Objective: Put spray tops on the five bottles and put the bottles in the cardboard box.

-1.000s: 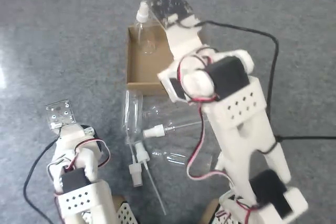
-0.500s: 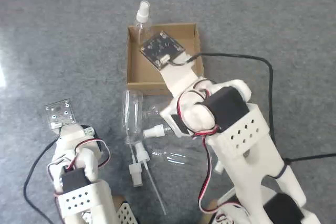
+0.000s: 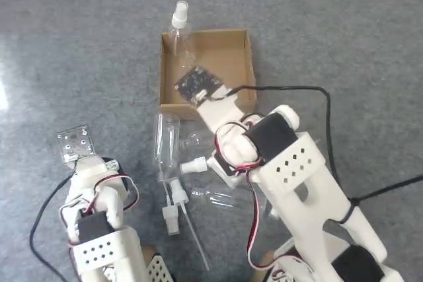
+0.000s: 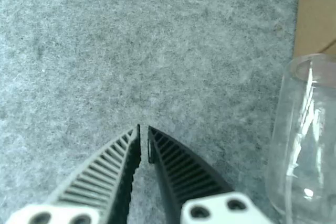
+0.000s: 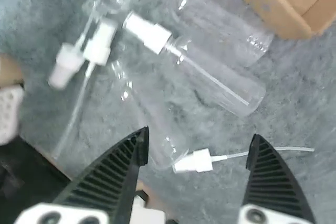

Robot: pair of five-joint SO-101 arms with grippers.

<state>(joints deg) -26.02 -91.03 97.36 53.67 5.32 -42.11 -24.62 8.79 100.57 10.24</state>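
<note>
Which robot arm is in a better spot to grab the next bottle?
Probably the right. The right gripper is open and hangs over the loose bottles and a spray top. The left gripper is shut over bare carpet, with one capless bottle beside it.

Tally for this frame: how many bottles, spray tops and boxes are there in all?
Clear bottles: 5
Spray tops: 5 (3 loose)
Cardboard box: 1
Total: 11
</note>
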